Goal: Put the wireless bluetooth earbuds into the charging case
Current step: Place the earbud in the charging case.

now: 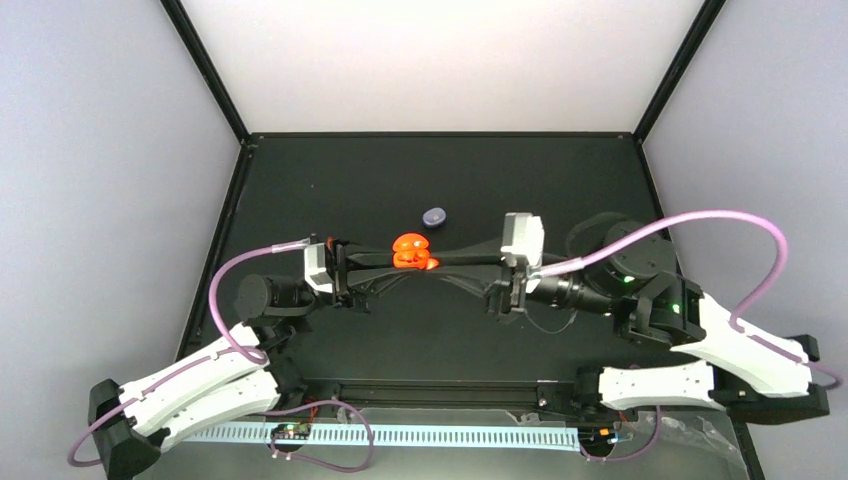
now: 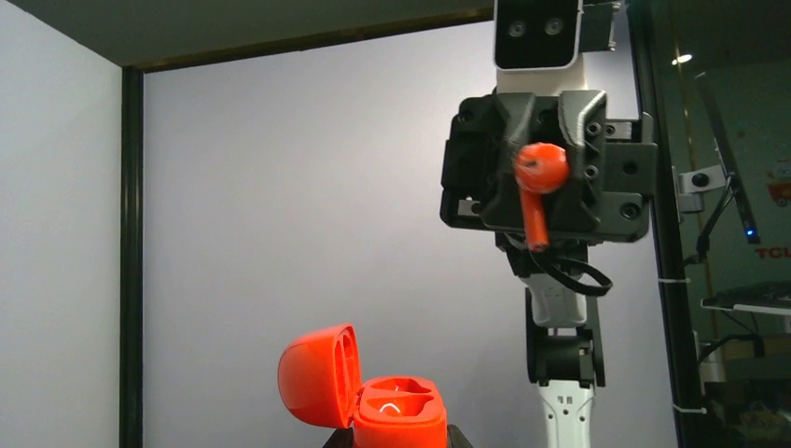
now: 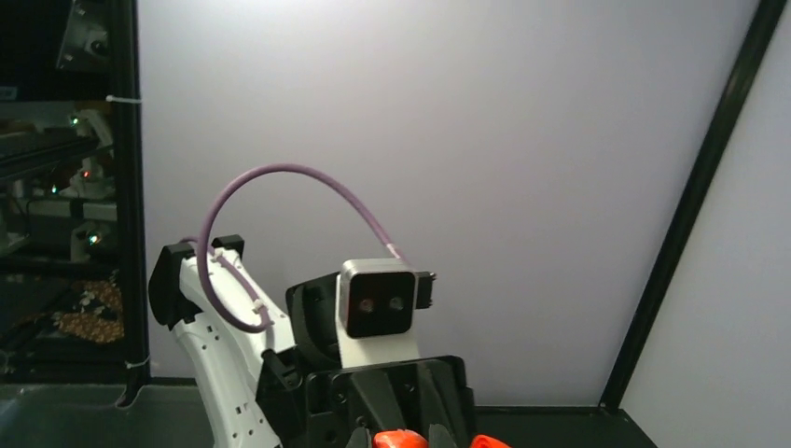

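My left gripper is shut on the base of an open red-orange charging case, held above the mat with its lid swung up to the left. Both sockets show, and I cannot tell whether anything sits in them. My right gripper faces it, shut on a red-orange earbud with the stem pointing down. The earbud hangs above and to the right of the case in the left wrist view. From above, the right fingertips almost meet the case. Only the case's top edge shows in the right wrist view.
A small lavender pebble-like case lies shut on the black mat behind the grippers. Pale walls with black corner posts enclose the table. Purple cables arc over both arms.
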You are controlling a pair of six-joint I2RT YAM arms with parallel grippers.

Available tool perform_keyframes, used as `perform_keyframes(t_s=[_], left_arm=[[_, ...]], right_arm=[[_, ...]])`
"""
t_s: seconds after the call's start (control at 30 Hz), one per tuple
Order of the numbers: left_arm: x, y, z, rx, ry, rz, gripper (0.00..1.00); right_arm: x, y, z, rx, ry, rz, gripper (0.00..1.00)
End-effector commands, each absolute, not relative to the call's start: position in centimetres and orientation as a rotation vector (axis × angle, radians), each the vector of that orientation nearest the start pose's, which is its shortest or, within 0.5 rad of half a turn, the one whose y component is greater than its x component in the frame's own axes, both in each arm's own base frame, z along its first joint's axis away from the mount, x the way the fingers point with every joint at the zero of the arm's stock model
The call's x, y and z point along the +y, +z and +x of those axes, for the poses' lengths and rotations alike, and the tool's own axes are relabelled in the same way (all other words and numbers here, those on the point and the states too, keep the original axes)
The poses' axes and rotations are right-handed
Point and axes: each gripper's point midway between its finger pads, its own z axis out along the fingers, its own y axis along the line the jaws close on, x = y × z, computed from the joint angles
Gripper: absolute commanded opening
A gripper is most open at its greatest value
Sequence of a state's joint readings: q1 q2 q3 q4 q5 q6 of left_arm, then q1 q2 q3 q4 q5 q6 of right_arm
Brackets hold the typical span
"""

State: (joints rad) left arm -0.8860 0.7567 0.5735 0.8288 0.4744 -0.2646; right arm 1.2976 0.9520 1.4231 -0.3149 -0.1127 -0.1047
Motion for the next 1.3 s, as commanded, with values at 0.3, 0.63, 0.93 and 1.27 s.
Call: perform_keyframes(t_s=[0.3, 0.63, 0.93, 1.27], left_arm=[[-22.9, 45.6, 8.0, 0.716, -1.269, 0.757, 0.02], [-22.7, 45.2, 7.7, 0.730, -1.259, 0.777, 0.02], [-22.4, 45.3, 7.6, 0.733, -1.258, 0.768, 0.02], [-22.1, 45.4, 7.6, 0.735, -1.257, 0.755, 0.02]], right_arm=[[34.1, 53.4, 6.2, 1.034, 0.887, -1.021, 0.01], [35.2, 53.7, 6.2, 1.032, 0.904, -1.009, 0.01], [36.2, 52.2, 6.2, 1.082, 0.904, -1.047, 0.01], [36.1, 51.5, 6.5, 1.111, 0.906, -1.036, 0.01]])
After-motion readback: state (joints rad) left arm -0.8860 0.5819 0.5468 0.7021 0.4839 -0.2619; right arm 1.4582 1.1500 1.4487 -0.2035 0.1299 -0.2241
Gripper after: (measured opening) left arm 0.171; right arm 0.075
